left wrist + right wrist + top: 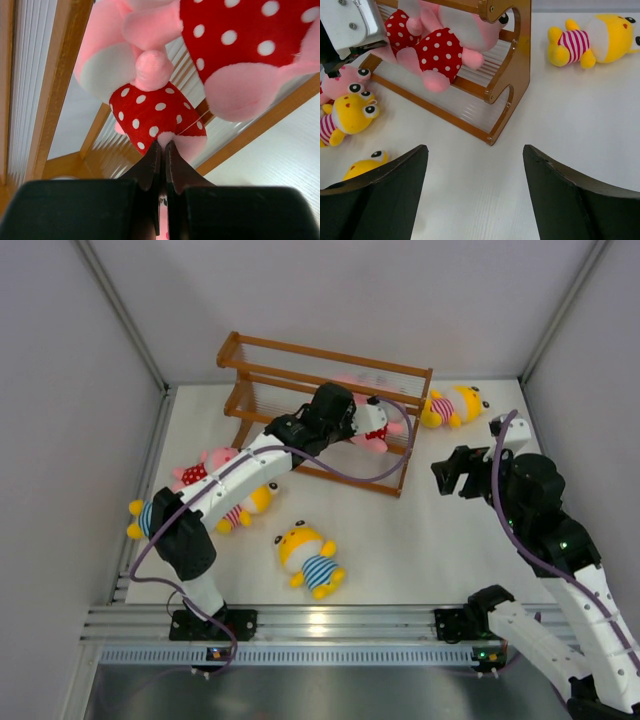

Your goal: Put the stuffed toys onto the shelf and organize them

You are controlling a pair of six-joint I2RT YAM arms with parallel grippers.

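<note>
Pinching pink stuffed toy (155,117) on shelf (330,352) with left fingers (150,167); holding right fingers (375,200) wide apart, empty, above surface (570,125).

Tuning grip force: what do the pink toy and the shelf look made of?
The pink toy looks like soft plush with a fuzzy matte pile and a red, white-dotted fabric outfit. The shelf looks like brown wood, smooth with a slight sheen and visible grain. Its tiers are thin pale rods, material unclear.

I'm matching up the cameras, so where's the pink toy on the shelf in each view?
Top external: pink toy at centre, on the shelf.
Left wrist: fills the upper frame, pinched by the left gripper.
Right wrist: upper left.
Shared landmark: the shelf's wooden frame.
</note>
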